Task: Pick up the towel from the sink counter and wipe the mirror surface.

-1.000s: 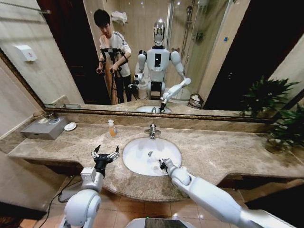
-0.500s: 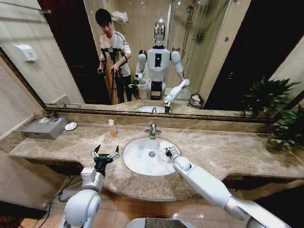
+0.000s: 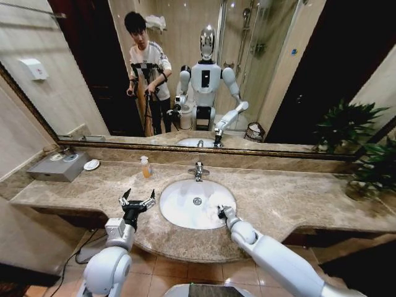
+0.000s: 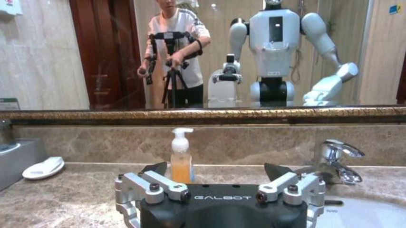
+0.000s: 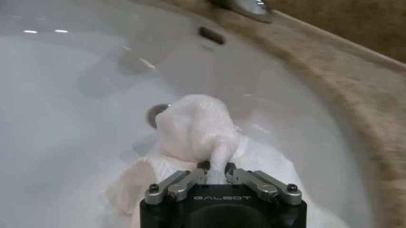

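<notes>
The towel (image 5: 201, 128), a small white terry cloth, hangs bunched over the white basin (image 5: 70, 95), to the right of the drain. My right gripper (image 5: 216, 175) is shut on a fold of it. In the head view that gripper (image 3: 221, 212) is over the right side of the basin (image 3: 185, 207), set in the brown marble sink counter (image 3: 291, 198). My left gripper (image 3: 137, 201) hovers open over the counter's front edge, left of the basin, holding nothing. The mirror surface (image 3: 297, 74) spans the wall behind the counter and reflects the robot.
A chrome faucet (image 3: 198, 171) stands behind the basin. An orange soap bottle (image 3: 145, 167) is to its left, then a white soap dish (image 3: 91, 164) and a grey box (image 3: 59, 166). A potted plant (image 3: 371, 167) sits at the far right.
My right gripper moved from the basin's middle toward its right side, first away from me, then back toward the near rim. The left arm has not moved.
</notes>
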Tool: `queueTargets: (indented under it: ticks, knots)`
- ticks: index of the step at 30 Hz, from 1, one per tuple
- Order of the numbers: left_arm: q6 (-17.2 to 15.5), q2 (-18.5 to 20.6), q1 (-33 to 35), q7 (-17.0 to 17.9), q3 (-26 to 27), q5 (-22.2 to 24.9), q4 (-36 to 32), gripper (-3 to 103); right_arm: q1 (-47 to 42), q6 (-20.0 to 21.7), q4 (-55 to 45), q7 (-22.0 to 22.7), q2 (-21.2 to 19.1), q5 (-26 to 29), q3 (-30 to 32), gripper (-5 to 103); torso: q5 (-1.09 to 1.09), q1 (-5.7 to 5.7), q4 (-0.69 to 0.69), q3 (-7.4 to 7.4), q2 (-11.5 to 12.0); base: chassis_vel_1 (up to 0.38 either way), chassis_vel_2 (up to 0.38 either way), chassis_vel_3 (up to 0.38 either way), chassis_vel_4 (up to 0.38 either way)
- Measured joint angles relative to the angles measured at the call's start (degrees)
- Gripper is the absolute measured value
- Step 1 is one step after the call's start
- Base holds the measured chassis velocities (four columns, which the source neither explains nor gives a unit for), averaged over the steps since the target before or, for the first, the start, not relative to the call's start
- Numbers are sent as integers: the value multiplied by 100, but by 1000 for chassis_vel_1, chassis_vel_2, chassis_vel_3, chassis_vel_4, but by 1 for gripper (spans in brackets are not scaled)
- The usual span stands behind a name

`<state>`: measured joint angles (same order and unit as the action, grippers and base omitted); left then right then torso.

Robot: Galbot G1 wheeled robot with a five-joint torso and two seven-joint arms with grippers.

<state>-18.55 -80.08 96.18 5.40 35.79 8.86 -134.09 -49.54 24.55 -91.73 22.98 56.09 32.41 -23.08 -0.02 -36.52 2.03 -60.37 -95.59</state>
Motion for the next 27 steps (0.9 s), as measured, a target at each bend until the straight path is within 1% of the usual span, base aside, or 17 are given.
queueTargets:
  ticks: [1,2,4,6,11,14,18,19,20,21,23,24,27]
  knots:
    - [0,0,0,0,1,0,0,100,64,11,2,20,89,5,-27,8,2,0,-2,-1,0,0,0,0,0]
    - [0,0,0,0,1,0,0,100,64,11,2,20,89,5,-27,8,2,0,-2,-1,0,0,0,0,0]
    - [0,0,0,0,0,0,0,100,281,18,80,39,280,18,-28,8,2,0,1,-1,1,0,0,0,0]
    - [0,0,0,0,0,0,0,100,442,29,147,45,373,46,-34,8,2,0,5,-1,1,0,0,0,0]
    - [0,0,0,0,0,0,0,100,575,74,176,38,367,98,-61,8,2,-1,3,-1,1,0,0,0,0]
    - [0,0,0,0,0,0,0,100,647,140,378,-166,322,164,21,8,2,0,1,0,1,0,0,0,0]
    - [0,0,0,0,0,0,0,100,674,202,548,-305,357,266,164,8,2,0,2,0,1,0,0,0,0]
    - [0,0,0,0,0,0,0,100,669,299,516,-295,331,367,172,8,3,0,4,0,1,0,0,0,0]
    - [0,0,0,0,0,0,0,100,669,299,516,-295,331,367,172,8,3,0,4,0,1,0,0,0,0]
    - [0,0,0,0,0,0,0,100,637,414,410,-289,258,456,169,8,4,-1,5,-1,1,0,0,0,0]
    - [0,0,0,0,0,0,0,100,466,737,16,-254,13,644,132,8,2,0,3,0,1,0,0,0,0]
    - [0,0,0,0,0,0,0,100,466,737,16,-254,13,644,132,8,2,0,3,0,1,0,0,0,0]
    - [0,0,-1,0,0,0,0,100,279,1055,-523,-82,-237,931,-40,8,2,1,-1,1,0,0,0,0,0]
